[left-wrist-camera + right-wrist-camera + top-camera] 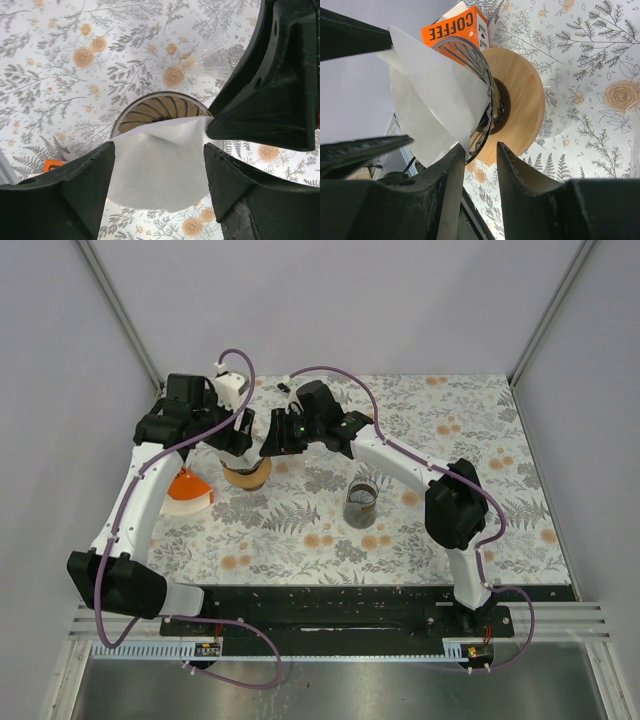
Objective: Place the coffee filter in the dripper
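White coffee filter (160, 175) hangs at near rim of dripper (155, 107), centre of left wrist view. Top edge leans over ribbed cone, not seated yet. Left gripper (159, 167) set wide, filter spanning pad to pad, looks held by its side edges. Right gripper (479, 150) at narrow gap, nothing in it, tip just beside filter corner. To do it well: aim paper point at cone centre, lower until paper meets ribs, then let go. Right gripper can press paper down; don't shove dripper on its wooden base (525, 100).
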Controlling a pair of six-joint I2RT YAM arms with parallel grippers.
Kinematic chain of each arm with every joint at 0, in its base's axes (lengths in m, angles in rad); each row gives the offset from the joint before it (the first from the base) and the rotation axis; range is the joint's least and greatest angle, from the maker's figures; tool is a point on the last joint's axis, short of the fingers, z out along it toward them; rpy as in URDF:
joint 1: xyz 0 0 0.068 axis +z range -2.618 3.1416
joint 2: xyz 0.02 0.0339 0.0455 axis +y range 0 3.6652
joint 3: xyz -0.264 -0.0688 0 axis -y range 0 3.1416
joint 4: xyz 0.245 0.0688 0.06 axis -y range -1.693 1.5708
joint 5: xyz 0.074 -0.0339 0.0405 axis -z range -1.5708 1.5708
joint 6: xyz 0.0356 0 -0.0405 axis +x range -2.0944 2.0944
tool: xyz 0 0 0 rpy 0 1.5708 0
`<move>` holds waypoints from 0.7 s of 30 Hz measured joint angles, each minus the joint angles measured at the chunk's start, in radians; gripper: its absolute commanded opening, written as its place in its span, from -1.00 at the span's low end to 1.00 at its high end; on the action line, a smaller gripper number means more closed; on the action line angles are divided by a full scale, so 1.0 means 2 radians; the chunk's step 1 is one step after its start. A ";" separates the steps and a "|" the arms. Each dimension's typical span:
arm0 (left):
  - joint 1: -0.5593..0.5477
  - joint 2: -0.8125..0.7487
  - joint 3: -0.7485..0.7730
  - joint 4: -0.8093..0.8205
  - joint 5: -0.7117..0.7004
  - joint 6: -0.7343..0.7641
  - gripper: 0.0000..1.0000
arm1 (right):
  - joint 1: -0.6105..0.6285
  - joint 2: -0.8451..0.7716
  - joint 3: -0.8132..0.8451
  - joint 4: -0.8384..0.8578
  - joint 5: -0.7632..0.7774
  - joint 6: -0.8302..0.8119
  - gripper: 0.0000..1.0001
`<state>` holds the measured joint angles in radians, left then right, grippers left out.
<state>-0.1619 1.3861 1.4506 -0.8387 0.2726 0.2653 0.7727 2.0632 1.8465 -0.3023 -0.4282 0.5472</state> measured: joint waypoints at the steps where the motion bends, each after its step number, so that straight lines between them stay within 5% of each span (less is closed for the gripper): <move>1: 0.003 -0.006 0.000 0.001 -0.001 -0.002 0.53 | 0.000 0.000 0.000 -0.001 0.000 0.000 -0.21; 9: 0.040 -0.045 -0.020 0.023 -0.049 -0.018 0.40 | 0.000 0.005 0.010 -0.008 0.000 -0.002 -0.21; 16: 0.042 -0.047 -0.061 0.044 -0.082 -0.021 -0.34 | 0.000 0.007 0.014 -0.015 0.000 -0.006 -0.20; 21: 0.043 -0.039 -0.071 0.053 -0.086 -0.024 -0.70 | 0.000 0.007 0.016 -0.018 0.000 -0.008 -0.20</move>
<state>-0.0765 1.3079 1.3090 -0.7326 0.0998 0.2180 0.7723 2.0773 1.8793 -0.3389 -0.4274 0.5312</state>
